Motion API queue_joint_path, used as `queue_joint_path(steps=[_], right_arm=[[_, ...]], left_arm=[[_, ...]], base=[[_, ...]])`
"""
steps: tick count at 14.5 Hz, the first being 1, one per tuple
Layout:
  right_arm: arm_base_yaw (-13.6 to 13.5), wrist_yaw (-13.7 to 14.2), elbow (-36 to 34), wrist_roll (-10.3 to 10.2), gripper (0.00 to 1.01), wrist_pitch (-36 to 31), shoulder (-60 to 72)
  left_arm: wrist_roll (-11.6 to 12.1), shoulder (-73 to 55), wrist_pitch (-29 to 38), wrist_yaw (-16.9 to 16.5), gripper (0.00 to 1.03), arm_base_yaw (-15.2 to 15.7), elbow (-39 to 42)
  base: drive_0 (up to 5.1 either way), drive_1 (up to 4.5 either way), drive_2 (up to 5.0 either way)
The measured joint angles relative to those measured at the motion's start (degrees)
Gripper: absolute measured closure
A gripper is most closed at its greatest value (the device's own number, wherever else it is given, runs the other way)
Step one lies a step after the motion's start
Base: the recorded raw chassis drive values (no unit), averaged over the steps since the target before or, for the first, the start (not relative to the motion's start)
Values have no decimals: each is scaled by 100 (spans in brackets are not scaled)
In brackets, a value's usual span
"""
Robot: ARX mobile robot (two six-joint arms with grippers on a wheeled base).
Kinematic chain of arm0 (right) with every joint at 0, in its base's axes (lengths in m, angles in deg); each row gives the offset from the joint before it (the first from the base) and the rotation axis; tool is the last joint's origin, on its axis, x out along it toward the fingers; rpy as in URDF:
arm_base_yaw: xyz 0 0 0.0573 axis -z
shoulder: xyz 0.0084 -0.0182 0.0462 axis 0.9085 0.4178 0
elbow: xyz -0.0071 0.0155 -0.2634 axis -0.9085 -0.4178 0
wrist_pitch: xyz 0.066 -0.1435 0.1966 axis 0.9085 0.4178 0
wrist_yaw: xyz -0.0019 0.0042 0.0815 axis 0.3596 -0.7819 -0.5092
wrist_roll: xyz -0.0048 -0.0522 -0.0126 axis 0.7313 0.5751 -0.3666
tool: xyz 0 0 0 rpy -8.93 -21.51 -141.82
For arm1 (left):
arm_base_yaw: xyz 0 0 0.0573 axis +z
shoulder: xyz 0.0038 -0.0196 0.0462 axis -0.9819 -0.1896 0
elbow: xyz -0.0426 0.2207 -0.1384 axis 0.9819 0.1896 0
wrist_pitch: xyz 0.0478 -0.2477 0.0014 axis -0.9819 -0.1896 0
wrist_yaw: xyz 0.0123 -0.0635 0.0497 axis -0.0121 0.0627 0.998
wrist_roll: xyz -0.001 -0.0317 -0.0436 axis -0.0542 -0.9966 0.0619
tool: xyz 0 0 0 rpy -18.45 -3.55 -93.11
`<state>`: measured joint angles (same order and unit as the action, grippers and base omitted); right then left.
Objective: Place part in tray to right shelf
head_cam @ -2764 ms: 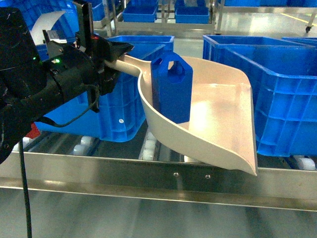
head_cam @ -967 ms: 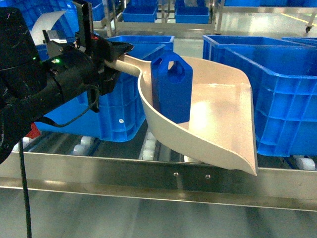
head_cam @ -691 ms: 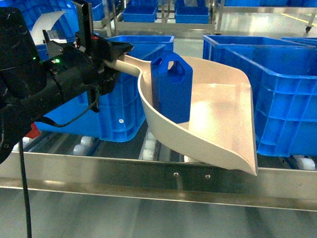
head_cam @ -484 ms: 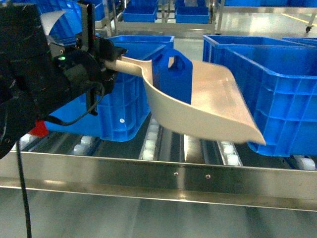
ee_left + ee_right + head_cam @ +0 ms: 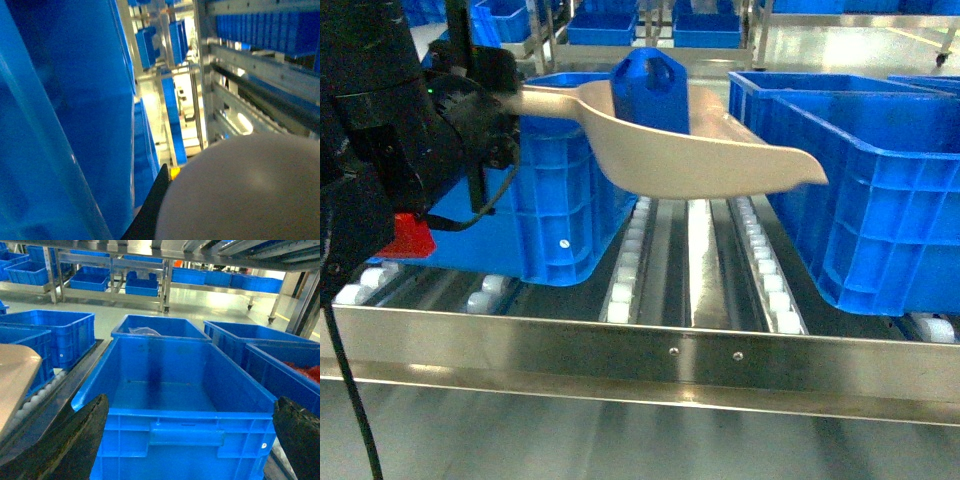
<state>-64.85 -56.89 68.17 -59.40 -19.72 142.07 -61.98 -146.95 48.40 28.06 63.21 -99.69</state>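
Note:
In the head view my left gripper (image 5: 503, 101) is shut on the long handle of the beige tray (image 5: 710, 165). The tray hangs roughly level above the roller lanes of the right shelf (image 5: 640, 350), between two blue crates. The blue part (image 5: 650, 90) stands upright in the back of the tray, its loop handle on top. In the left wrist view the tray's rounded back (image 5: 245, 190) fills the lower right beside one black finger (image 5: 154, 207). My right gripper (image 5: 190, 405) is open and holds nothing. A corner of the tray (image 5: 15, 380) shows at the left of the right wrist view.
A large blue crate (image 5: 560, 200) stands on the rollers left of the tray and another (image 5: 880, 190) on the right. White rollers (image 5: 630, 260) run back between them. An empty blue crate (image 5: 165, 390) sits right in front of my right gripper. More crates stand behind.
The tray has risen off the shelf's front rail and swung from a steep forward tilt to about level. The part rose with it, and my left arm moved up and left.

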Motion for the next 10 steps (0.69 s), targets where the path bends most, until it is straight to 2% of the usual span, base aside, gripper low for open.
queue_joint_path(steps=[3,5,7,9,10], right_arm=[[-4,-2,0,-2,3,2,0],[0,-2,0,-2,3,2,0],[-2,-2,0,-2,3,2,0],[-2,-2,0,-2,3,2,0],[-2,-2,0,-2,3,2,0]], left_arm=[[-157,203,-44,70,90,76,0],[-151,699,-330,341,90,219,-28],[-76,1209,-835,741,90,555,-267],[267,1539,-1790,1392,90,927,-566],[763,1563,-2253,1937,90,1097,-802]], base=[[0,0,0],[0,0,0],[0,0,0],[0,0,0],[0,0,0]])
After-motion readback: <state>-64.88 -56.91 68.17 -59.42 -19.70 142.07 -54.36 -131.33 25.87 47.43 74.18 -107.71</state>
